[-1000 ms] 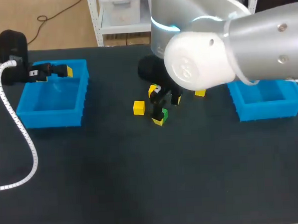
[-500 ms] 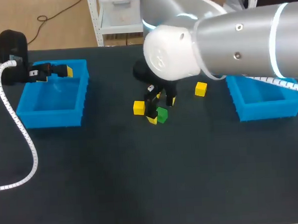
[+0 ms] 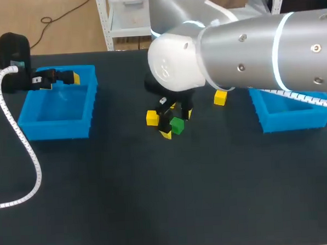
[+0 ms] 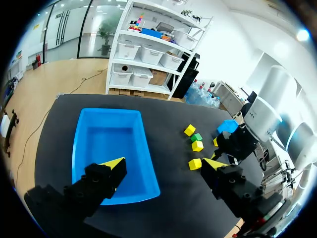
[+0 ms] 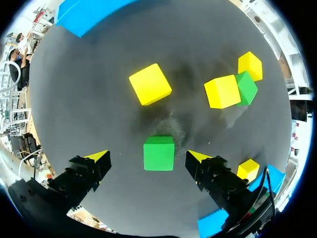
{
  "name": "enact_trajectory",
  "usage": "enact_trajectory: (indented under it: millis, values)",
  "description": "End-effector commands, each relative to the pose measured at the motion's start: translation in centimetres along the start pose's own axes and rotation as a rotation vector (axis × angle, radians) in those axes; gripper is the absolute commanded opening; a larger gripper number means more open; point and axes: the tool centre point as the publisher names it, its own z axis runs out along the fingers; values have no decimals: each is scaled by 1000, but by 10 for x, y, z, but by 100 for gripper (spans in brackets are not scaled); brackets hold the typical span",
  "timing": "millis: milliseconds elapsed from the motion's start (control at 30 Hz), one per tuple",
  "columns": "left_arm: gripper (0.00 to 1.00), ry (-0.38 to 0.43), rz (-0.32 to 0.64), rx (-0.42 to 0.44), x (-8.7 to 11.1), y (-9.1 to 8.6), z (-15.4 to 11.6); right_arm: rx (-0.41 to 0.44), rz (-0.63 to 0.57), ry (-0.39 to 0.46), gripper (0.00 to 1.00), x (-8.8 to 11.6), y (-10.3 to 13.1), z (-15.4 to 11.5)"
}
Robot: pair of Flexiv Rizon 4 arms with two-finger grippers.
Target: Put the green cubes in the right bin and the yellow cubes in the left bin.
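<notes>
Two spread fingers of the right gripper (image 5: 147, 156) flank one green cube (image 5: 158, 153) lying on the counter (image 5: 89, 114). Neither finger touches it as far as the wrist view shows, so nothing is gripped. The cube sits nearer one finger than the other, so closing from here could shove it sideways first or catch it off-centre, and it might twist out on the lift. Just ahead lies a yellow cube (image 5: 150, 84), near enough that a sliding green cube or a drifting finger could knock it. Farther off, a second green cube (image 5: 247, 87) touches another yellow cube (image 5: 222, 91), and that pair looks hard to separate cleanly. The right bin (image 3: 294, 113) is well apart, so a weak grip risks a drop on the way. At the far side the left gripper (image 4: 163, 166) hangs over the left bin (image 4: 109, 139), fingers spread and empty.
</notes>
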Motion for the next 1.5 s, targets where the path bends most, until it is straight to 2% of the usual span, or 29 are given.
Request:
enact_trajectory:
  millis: [33,100,133,167,300,400,467,500,667,733,867,967,1100,1200,1367,1500]
  values:
    - [100,-6,2,11,1,2,0,12,10,15,100,-3,-1,2]
    - [100,-6,2,11,1,2,0,15,15,19,100,-3,-2,2]
    - [100,-6,2,11,1,2,0,18,20,21,88,-3,-2,2]
    - [100,-6,2,11,1,2,0,18,20,23,51,-3,-2,3]
    - [100,-6,2,11,1,2,0,23,23,25,47,-3,-2,3]
    - [100,-6,2,11,1,2,0,27,30,26,29,-3,-2,3]
    - [100,-6,2,11,1,2,0,36,35,27,9,-3,-2,2]
    - [100,-6,2,11,1,2,0,37,35,27,2,-2,-2,2]
    - [100,-6,2,11,1,2,0,59,45,33,0,-1,-3,0]
    - [100,-6,2,11,1,2,0,70,58,9,0,0,-5,-7]
    - [100,-6,2,11,1,2,0,109,124,-108,0,4,-20,-44]
    - [100,-6,2,11,1,2,0,155,222,-214,0,17,-43,-80]
    - [100,-6,2,11,1,2,0,204,380,-334,0,49,-75,-121]
    - [100,-6,2,11,1,2,0,202,513,-420,0,81,-98,-138]
    - [100,-6,2,11,1,2,0,175,742,-529,0,133,-126,-144]
    - [100,-6,2,11,1,2,0,92,935,-642,0,169,-141,-136]
